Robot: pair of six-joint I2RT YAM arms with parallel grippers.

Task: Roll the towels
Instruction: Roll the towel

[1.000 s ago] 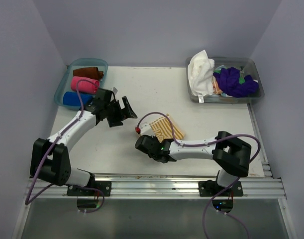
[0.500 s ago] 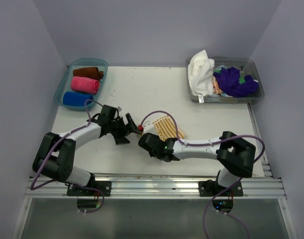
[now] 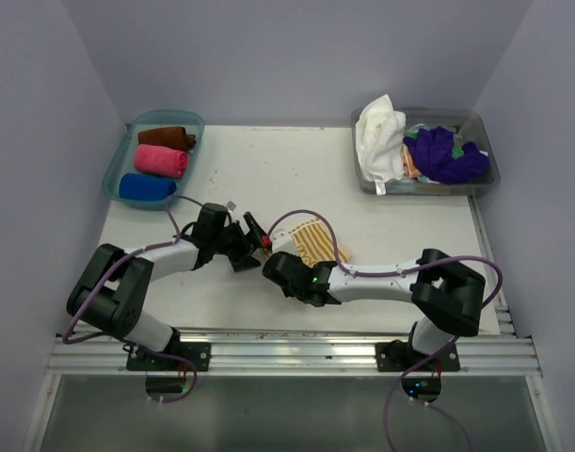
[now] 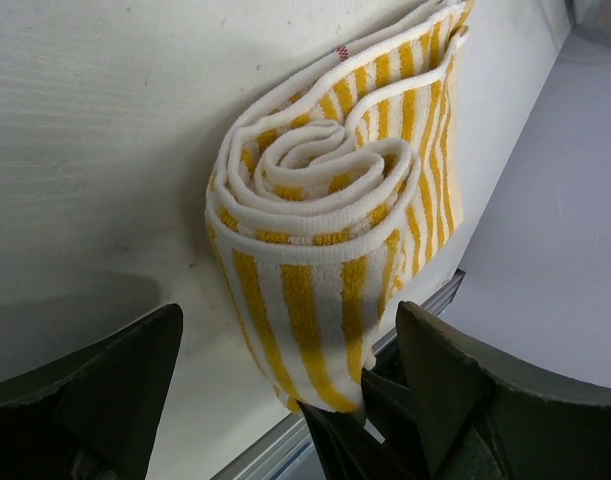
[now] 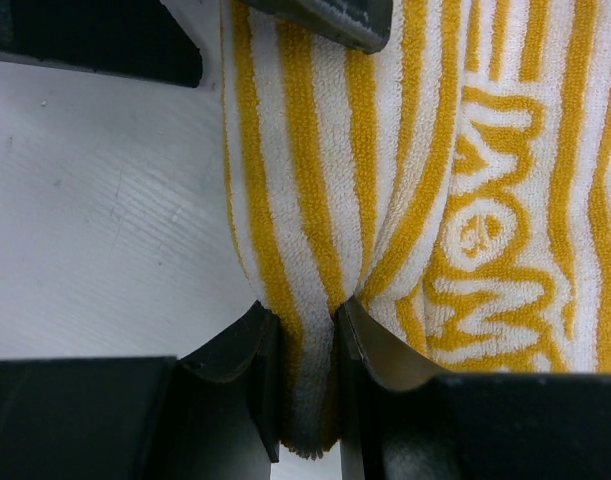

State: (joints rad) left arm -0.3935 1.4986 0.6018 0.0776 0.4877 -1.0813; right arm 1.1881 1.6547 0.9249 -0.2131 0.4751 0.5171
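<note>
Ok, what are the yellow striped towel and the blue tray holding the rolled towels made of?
The striped towel looks like soft terry cotton: matte, with fuzzy pile and woven stripes. The blue tray is probably plastic: smooth, with a rounded moulded rim.

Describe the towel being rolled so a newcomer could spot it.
On the white table, look near the centre. A mustard-yellow cloth towel with white stripes lies there, half rolled, pinched by the right gripper. It alone is striped and lies in neither the blue plastic bin nor the clear plastic bin.
</note>
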